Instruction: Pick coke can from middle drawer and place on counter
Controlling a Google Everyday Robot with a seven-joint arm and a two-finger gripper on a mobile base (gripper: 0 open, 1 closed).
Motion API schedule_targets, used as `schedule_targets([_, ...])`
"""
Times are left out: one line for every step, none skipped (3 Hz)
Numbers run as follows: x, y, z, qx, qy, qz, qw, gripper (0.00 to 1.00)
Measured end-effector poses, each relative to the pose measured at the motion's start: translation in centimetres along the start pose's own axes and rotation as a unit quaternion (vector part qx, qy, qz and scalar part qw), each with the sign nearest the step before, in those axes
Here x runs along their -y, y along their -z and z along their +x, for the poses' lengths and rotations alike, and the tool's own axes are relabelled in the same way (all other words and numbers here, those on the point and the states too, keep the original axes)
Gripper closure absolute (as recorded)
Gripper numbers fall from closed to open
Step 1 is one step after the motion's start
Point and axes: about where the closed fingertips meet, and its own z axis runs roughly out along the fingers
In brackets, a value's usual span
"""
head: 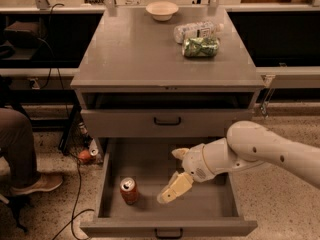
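Fingers (175, 188) spread, gripping nothing. Coke can (129, 190) stands upright, lower left of frame, on the middle drawer (215, 210) floor. Gripper (169, 177) sits near its right, not touching, lower fingertip aimed canward. Counter (140, 54) lies above.

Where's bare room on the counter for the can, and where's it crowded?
The counter is bare across its left half and front strip, nearer than the bowl. Crowded only back right: bottle and green can lie together. In the middle drawer the gripper, open, hangs right of the coke can, not touching it.
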Motion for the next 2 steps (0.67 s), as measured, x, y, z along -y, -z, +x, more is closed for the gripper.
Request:
schedule_targets([3.1,-3.6,1.8,0.057,0.010,0.014,0.9982,0.00])
schedule_targets([5.4,-7.0,4.0,0.094,-0.001,0.002,0.9956,0.00])
